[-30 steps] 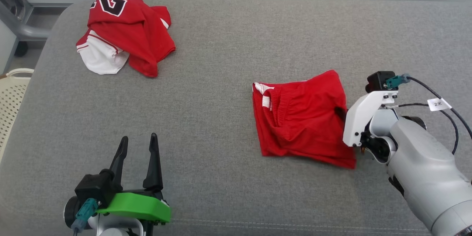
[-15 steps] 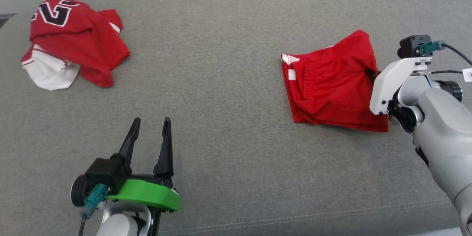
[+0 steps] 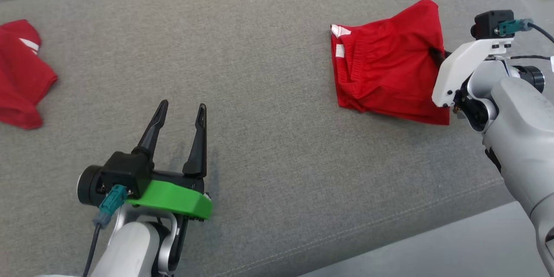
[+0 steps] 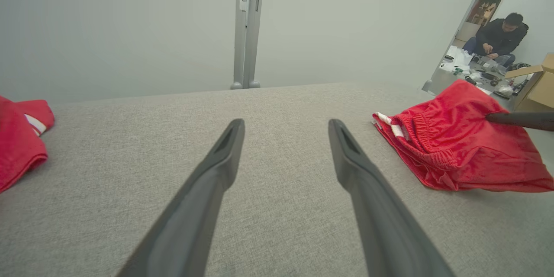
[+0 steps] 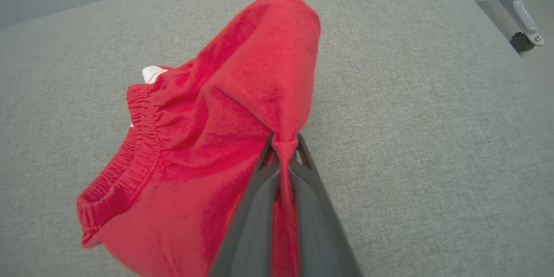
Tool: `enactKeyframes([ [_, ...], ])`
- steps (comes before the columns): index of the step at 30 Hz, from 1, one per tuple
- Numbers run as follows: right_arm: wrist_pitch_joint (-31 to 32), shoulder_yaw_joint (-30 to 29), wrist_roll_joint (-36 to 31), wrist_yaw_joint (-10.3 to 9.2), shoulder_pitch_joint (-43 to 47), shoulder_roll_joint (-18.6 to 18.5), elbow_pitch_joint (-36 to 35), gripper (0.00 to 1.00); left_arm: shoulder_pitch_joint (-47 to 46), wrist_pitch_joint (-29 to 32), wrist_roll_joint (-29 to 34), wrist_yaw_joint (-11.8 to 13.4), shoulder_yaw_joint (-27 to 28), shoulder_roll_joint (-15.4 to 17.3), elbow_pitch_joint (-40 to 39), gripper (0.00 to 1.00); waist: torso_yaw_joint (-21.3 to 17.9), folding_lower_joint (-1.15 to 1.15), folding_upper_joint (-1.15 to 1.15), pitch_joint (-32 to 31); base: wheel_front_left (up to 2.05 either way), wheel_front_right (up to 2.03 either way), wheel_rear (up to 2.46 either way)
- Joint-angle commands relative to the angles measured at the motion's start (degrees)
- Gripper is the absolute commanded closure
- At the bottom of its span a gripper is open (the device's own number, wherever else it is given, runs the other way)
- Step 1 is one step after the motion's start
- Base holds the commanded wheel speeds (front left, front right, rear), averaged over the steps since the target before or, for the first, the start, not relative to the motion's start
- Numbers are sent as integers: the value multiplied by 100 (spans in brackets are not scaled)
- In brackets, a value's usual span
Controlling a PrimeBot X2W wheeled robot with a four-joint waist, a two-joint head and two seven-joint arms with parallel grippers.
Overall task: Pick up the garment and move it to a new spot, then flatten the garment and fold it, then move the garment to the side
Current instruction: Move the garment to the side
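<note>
The head camera looked steeply down from the near side onto the grey padded surface [image 3: 277,52]. The left wrist camera sat low over it, facing the far wall [image 4: 130,21]. The right wrist camera hung close above the red shorts [image 5: 207,138] at the right, which all three views shared.

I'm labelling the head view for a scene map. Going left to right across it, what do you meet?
red jersey → left gripper, open above the grey cushion → red shorts → right gripper, shut on the shorts' right edge
</note>
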Motion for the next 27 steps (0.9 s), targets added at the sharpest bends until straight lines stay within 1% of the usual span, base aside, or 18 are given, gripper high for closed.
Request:
enactKeyframes([
  [1, -50, 10, 9, -2, -114, 32, 17, 100, -120, 19, 40, 1, 15, 67, -37, 0, -336, 0, 0, 378, 0, 0, 0],
  [7, -220, 47, -116, -2, -417, 5, 190, 100, -295, 79, 83, -15, -30, 96, -125, 0, -282, 0, 0, 623, 0, 0, 0],
  [14, -473, -122, -206, -2, -908, -212, 647, 100, -393, 117, 118, 49, 18, 188, -342, 0, -10, 0, 0, 883, 0, 0, 0],
  [20, -699, -297, -453, -2, -1458, -683, 1178, 100, -475, 187, 160, 88, 14, 251, -606, 0, 289, 0, 0, 1166, 0, 0, 0],
  [21, -699, -297, -453, -2, -1458, -683, 1178, 100, -475, 187, 160, 88, 14, 251, -606, 0, 289, 0, 0, 1166, 0, 0, 0],
  [27, -795, -488, -666, -3, -1803, -1199, 1427, 100, -512, 296, 217, 95, -36, 338, -832, 0, 578, 0, 0, 1463, 0, 0, 0],
])
